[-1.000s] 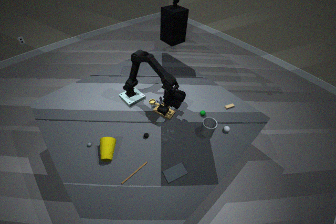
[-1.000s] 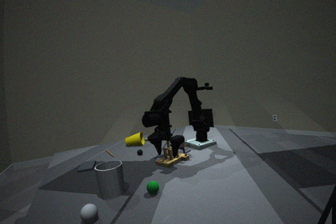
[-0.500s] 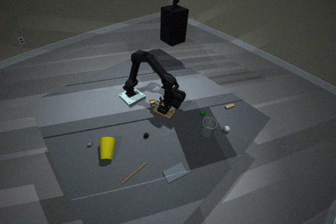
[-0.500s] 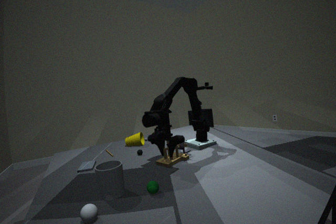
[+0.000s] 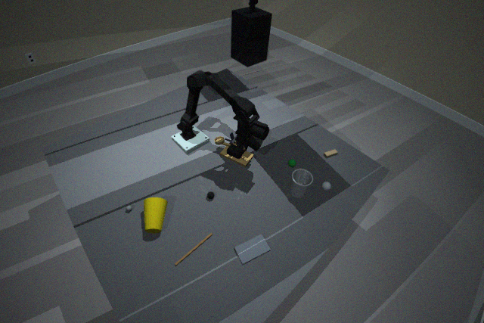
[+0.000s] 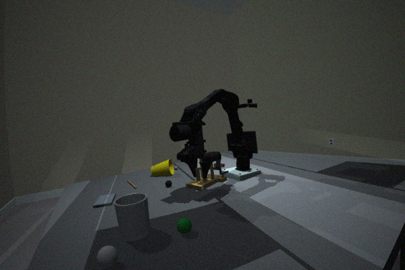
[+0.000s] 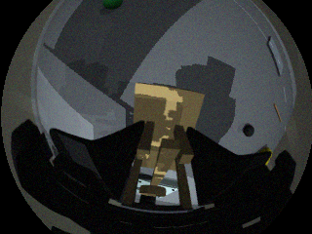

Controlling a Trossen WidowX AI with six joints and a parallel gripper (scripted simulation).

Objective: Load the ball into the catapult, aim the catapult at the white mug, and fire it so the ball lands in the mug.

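My pincer [image 5: 235,150] [image 6: 200,175] [image 7: 166,128] was clamped on the wooden catapult [image 5: 245,159] [image 6: 195,186] [image 7: 151,95], its 2 fingers astride the uprights. Beyond it, I saw the green ball [image 5: 292,163] [image 6: 184,225] [image 7: 112,3] near the upright mug [image 5: 301,184] [image 6: 132,216], with 1 pale ball [image 5: 326,185] [image 6: 107,255] on the mug's other side. The yellow cup [image 5: 154,214] [image 6: 162,167] lay tipped, well apart.

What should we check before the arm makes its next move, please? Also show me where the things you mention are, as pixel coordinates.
1. End effector [image 5: 235,150] [image 6: 200,175] [image 7: 166,128] closed on the catapult [image 5: 244,159] [image 6: 199,186] [image 7: 146,92]: ok.
2. White mug [image 5: 297,190] [image 6: 132,217] standing upright: ok.
3. Mug free of the catapult, with a gap between them: ok.
4. A ball loaded in the catapult's cup: not ok, none visible there.
5. Yellow cup [image 5: 154,215] [image 6: 161,168] upright: not ok, it lies on its side.
6. Catapult aimed precisely at the mug: cannot tell.
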